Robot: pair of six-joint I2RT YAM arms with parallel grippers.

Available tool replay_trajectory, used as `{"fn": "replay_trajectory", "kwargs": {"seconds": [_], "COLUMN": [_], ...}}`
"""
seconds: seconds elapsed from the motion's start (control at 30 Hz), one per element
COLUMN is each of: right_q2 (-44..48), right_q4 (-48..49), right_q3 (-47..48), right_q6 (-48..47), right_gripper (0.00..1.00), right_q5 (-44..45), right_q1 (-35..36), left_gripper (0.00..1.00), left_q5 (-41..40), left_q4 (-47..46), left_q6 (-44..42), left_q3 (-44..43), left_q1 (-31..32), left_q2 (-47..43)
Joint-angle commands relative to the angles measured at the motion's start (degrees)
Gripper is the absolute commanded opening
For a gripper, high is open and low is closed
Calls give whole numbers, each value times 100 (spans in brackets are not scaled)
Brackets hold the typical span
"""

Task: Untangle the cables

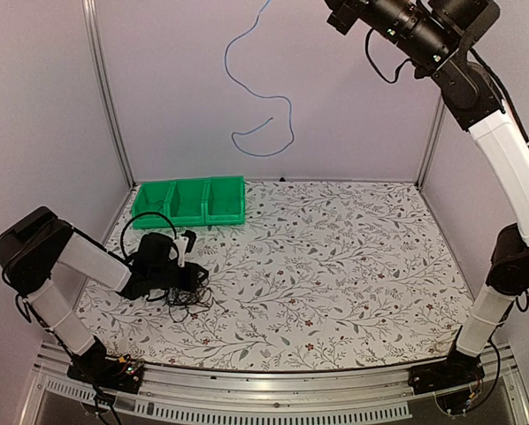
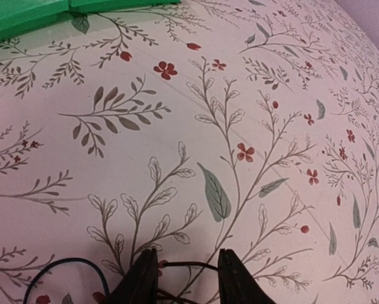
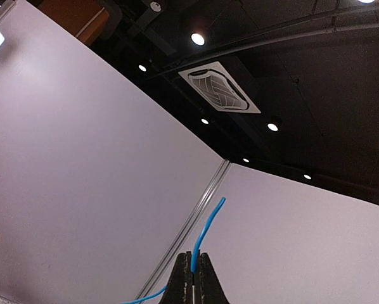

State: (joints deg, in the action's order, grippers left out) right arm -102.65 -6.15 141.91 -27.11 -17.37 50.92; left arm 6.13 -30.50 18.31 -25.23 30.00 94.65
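Note:
The cables (image 1: 190, 292) are a wiry black bundle on the floral table at the left, in front of the green bin. My left gripper (image 1: 183, 276) is low at the bundle. In the left wrist view it (image 2: 186, 278) is open, with one thin black wire (image 2: 189, 266) running across the gap between its fingers (image 2: 142, 278). A thin blue cable (image 1: 287, 115) hangs in loops in front of the back wall. My right gripper (image 3: 193, 278) is raised high and shut on this blue cable (image 3: 205, 231). The gripper itself is above the edge of the top view.
A green bin (image 1: 189, 202) with three compartments stands at the back left, just behind the bundle; its edge shows in the left wrist view (image 2: 25, 12). A thin black loop (image 1: 134, 223) rises from the left arm toward the bin. The right arm (image 1: 503, 150) reaches up along the right wall.

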Motion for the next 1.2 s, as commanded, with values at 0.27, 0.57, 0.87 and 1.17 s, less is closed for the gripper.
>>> {"fn": "replay_trajectory", "kwargs": {"seconds": [0.27, 0.57, 0.87, 1.17], "right_q2": [920, 1265, 1065, 749], "right_q4": [-148, -299, -272, -185], "right_q3": [-2362, -4314, -4922, -4614], "right_q6": [202, 805, 1270, 1546], "right_gripper": [0, 0, 0, 0], "right_q5": [-46, -406, -702, -825], "right_q1": [-55, -93, -279, -411], "left_gripper": [40, 50, 54, 55], "left_q5": [-562, -977, -376, 228], "left_q4": [1615, 2313, 2584, 2207], "left_q6": [-239, -317, -861, -973], "left_q3": [-804, -1335, -1531, -1580], "left_q1": [104, 247, 594, 998], "left_q2": [-1595, -2972, -3033, -2328]}}
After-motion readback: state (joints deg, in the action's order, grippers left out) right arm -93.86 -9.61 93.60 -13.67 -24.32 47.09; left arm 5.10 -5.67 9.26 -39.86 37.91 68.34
